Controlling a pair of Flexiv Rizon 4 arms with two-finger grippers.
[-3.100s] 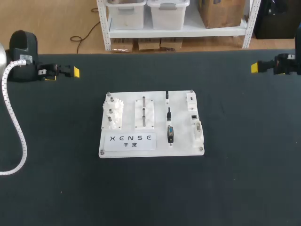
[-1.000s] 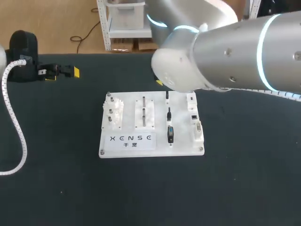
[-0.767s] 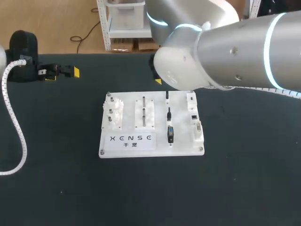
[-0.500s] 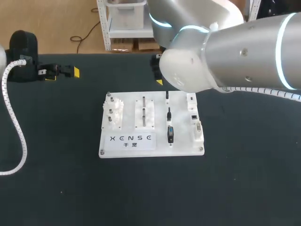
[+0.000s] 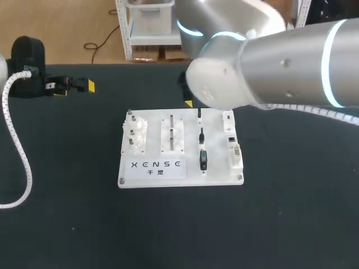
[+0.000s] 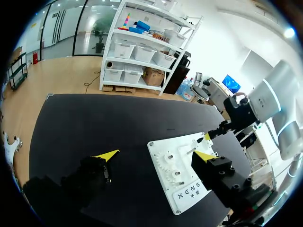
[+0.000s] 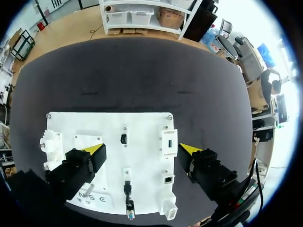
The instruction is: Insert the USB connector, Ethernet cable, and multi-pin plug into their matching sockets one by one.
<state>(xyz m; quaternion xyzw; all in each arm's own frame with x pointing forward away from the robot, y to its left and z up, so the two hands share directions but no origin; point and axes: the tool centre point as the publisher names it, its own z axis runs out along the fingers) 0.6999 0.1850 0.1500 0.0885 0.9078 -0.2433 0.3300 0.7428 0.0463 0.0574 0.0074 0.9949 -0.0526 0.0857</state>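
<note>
- A white rectangular plastic board (image 5: 179, 147) lies flat in the middle of the black desk (image 5: 67, 213).
- On the board three plugs sit in one row, one behind the other: a small black USB connector (image 5: 199, 114) at the far end, then a short black Ethernet cable (image 5: 201, 134), then a dark multi-pin plug (image 5: 203, 160) nearest to the robot.
- Each plug is apart from its socket. The sockets are in white blocks along the right edge of the board: a blue USB socket (image 7: 169, 142), a dark Ethernet socket (image 7: 168, 179) and a white multi-pin socket (image 7: 169, 208).
- The right hand (image 7: 142, 149) hangs over the board with its fingers spread wide, and it holds nothing. In the right wrist view the USB connector and the USB socket are between its yellow tips, below them.
- The grey right arm (image 5: 269, 67) comes in from the right and hides the far part of the desk.
- The left hand (image 6: 156, 155) is near the far left corner of the desk, well apart from the board. Its fingers are also wide apart and hold nothing.
</note>
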